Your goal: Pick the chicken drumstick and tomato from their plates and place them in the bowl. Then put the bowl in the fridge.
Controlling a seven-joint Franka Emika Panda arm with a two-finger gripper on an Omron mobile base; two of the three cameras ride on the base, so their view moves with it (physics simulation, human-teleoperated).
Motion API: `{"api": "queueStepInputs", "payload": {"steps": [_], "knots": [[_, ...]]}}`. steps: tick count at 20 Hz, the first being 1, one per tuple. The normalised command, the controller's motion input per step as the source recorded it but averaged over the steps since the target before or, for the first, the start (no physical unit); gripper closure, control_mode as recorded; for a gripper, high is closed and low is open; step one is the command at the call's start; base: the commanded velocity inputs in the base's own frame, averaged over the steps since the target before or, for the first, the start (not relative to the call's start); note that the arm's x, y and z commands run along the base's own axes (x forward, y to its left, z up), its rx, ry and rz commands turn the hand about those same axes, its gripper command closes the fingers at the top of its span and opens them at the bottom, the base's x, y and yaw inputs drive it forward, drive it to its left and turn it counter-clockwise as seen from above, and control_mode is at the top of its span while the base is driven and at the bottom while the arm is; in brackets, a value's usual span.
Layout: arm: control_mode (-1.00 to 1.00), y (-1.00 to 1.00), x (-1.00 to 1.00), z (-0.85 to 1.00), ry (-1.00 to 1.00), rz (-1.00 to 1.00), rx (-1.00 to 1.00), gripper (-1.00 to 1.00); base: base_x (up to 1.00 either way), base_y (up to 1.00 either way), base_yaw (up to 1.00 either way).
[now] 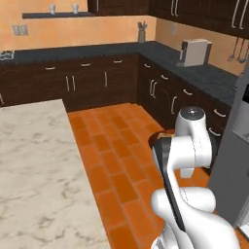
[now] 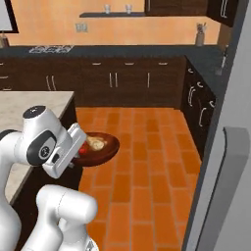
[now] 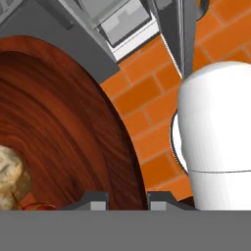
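Observation:
The dark reddish-brown wooden bowl hangs over the orange tile floor, held at its near rim by my gripper, which is shut on that rim. In the bowl lie the golden-tan chicken drumstick and the red tomato, side by side close to the hand. The hand view shows the bowl's inside, the drumstick at the left edge and a sliver of the tomato. The grey fridge stands close on the right, its dispenser panel beyond the bowl. The plates are out of view.
A marble island counter lies to the left. Dark cabinets with a black worktop line the back and right walls, with a white appliance on top. Open tile floor stretches between island and cabinets.

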Motion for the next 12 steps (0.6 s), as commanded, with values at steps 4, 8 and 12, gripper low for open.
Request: {"api": "queueStepInputs", "payload": {"steps": [4,8,12], "knots": [[1.00,0.00,0.00,0.00,0.00,0.00,0.00,1.00,0.83,-0.52,0.00],[1.00,0.00,0.00,0.00,0.00,0.00,0.00,1.00,0.76,-0.54,-0.19],[1.00,0.00,0.00,0.00,0.00,0.00,0.00,1.00,0.54,-0.15,-0.61]]}}
